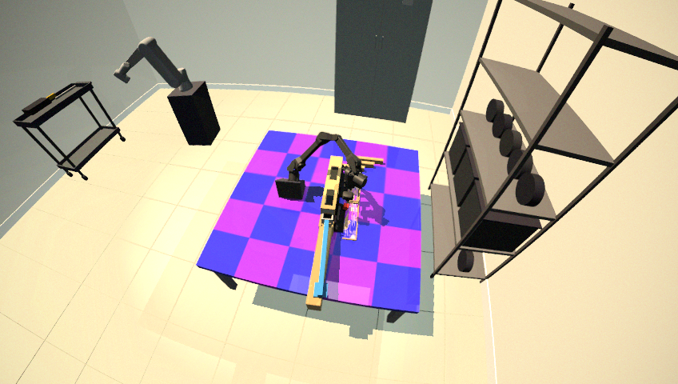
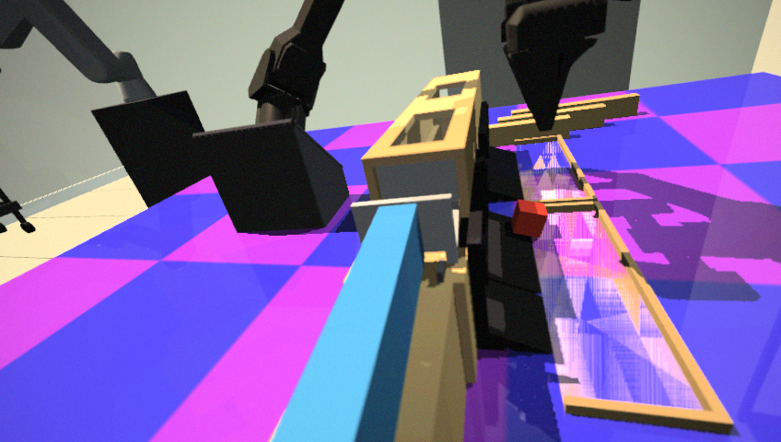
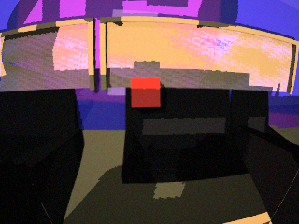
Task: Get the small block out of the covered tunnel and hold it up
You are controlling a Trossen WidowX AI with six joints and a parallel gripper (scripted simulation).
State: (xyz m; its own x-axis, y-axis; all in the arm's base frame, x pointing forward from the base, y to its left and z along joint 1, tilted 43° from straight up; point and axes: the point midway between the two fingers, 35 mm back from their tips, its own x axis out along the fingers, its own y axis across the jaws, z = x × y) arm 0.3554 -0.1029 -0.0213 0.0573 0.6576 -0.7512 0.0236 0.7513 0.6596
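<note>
The black two-fingered gripper [image 1: 349, 194] [image 2: 543, 128] [image 3: 163, 136], spread and empty, is to be centred over the small red cube-shaped block [image 1: 346, 206] [image 2: 529, 218] [image 3: 145, 92], outside beside the wooden tunnel [image 1: 328, 202] [image 2: 419, 148], before closing squarely.

A dark cabinet [image 1: 380, 62] [image 2: 540, 49] stands against the grey-green wall [image 1: 266, 42] [image 2: 383, 49].
</note>
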